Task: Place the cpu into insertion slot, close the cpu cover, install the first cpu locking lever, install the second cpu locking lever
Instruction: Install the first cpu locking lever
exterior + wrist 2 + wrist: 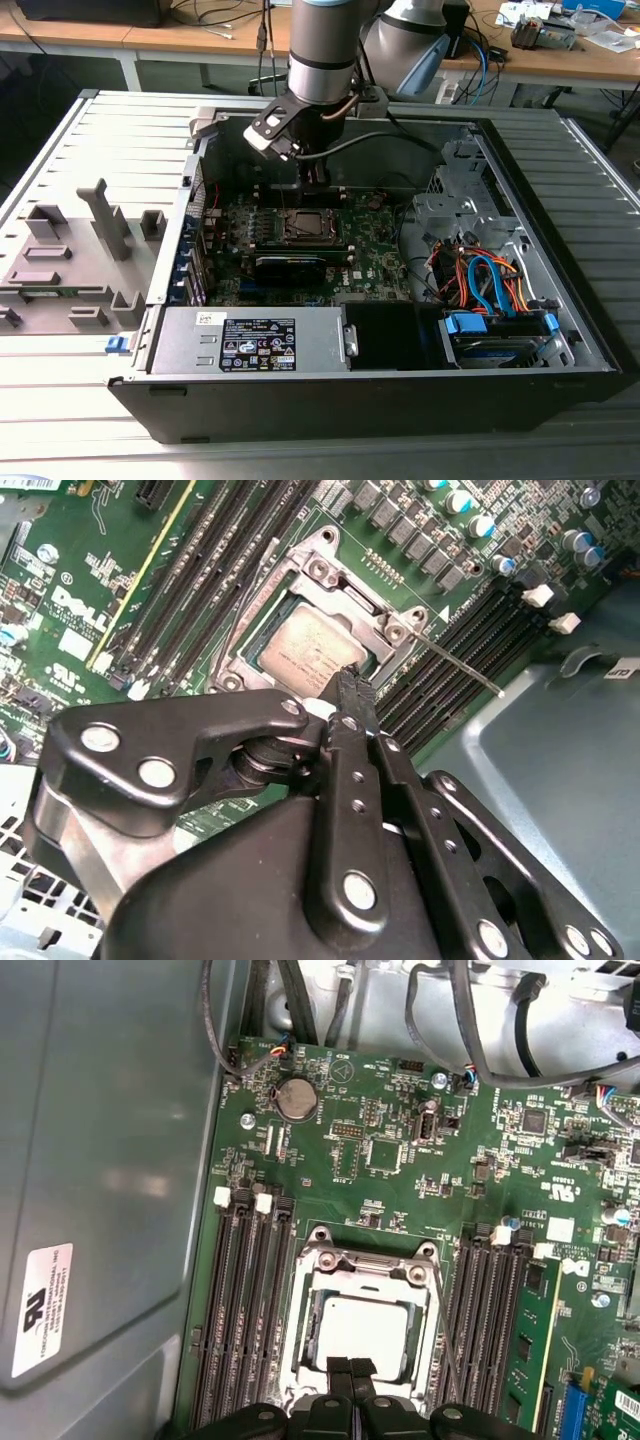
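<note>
The cpu (365,1332) lies flat in the insertion slot (305,1355), its silver-grey top showing in both wrist views (308,652). The cpu cover (362,1265) lies down around it as a silver frame (330,572). A thin locking lever rod (462,666) sticks out from one corner of the socket and runs along its side (441,1332). My gripper (350,1367) is shut, its black fingertips (350,683) pressed together just over the edge of the cpu. In the exterior view the gripper (315,188) hangs right above the socket (305,228).
Long black memory slots (245,1310) flank the socket on both sides (490,1310). The open computer case has a grey wall (110,1180), cables (490,280) and a drive cage on the exterior view's right, and a power supply (250,340) in front. Grey fixtures (75,250) stand on the exterior view's left.
</note>
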Robot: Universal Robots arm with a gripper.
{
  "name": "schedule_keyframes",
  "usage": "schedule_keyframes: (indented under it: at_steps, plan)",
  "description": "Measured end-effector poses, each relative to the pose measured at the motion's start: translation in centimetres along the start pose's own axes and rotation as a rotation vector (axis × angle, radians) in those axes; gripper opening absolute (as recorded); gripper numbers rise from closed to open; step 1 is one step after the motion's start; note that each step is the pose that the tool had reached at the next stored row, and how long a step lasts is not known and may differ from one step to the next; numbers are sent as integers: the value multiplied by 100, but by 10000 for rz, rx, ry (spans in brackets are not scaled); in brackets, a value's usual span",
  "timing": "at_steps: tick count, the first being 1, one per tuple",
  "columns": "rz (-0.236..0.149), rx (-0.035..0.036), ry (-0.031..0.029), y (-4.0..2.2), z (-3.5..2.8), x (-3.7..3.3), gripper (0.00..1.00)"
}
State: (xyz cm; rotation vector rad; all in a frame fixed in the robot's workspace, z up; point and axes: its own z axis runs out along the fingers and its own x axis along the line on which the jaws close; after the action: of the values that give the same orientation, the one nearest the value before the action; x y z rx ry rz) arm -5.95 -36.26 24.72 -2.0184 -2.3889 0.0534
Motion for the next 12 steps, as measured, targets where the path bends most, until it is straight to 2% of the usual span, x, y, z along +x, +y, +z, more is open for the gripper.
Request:
schedule_keyframes:
  at_steps: [2, 5, 12]
  plan:
    - [-129, -2, -5, 0, 0, 0, 11]
    - [-552, -7, -19, 0, 0, 0, 11]
    - [-846, -10, -30, 0, 0, 0, 11]
